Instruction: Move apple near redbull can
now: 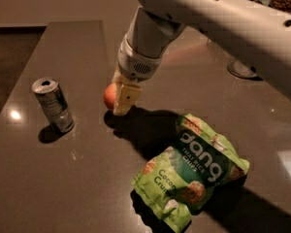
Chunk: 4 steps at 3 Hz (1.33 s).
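So the gripper (120, 103) is a little above the table (72, 47) and clamped on the apple (109, 96). The apple pokes out on the pincer's left side, with the near finger covering its right half. The redbull can (52, 105) stands upright further left of the pincer, clearly apart from the apple. A green chips bag (194, 174) lies below and right of the pincer.

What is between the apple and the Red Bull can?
Only bare table between the apple and the redbull can, in the camera view. The gripper grips the apple.
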Available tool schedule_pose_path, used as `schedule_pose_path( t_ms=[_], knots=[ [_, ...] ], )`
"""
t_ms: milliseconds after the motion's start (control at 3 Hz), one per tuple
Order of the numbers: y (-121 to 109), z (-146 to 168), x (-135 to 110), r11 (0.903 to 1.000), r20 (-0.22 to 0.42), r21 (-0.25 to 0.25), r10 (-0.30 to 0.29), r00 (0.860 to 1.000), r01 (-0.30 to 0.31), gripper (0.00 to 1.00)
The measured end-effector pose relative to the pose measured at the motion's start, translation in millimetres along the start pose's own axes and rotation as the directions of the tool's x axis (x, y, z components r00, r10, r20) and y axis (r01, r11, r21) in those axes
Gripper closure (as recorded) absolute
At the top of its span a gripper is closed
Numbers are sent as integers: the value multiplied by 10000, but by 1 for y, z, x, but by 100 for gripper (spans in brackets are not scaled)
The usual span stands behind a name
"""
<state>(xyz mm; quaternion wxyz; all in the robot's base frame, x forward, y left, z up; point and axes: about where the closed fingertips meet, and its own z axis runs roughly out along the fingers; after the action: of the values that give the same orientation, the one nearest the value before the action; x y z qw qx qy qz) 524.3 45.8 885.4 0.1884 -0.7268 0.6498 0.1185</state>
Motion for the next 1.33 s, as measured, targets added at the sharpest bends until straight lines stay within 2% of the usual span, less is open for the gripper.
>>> schedule_pose_path(
  t_ms=[333, 667, 1000, 1333],
  knots=[
    [17, 22, -17, 9996, -53, -216, -169, 9998, 168, 100],
    [22, 37, -38, 9991, -11, -291, -302, 9995, 301, 100],
    [19, 43, -58, 9990, -23, -145, -419, 9991, 418, 98],
    [18, 47, -61, 9992, -193, -17, -407, 9990, 406, 75]
  ],
)
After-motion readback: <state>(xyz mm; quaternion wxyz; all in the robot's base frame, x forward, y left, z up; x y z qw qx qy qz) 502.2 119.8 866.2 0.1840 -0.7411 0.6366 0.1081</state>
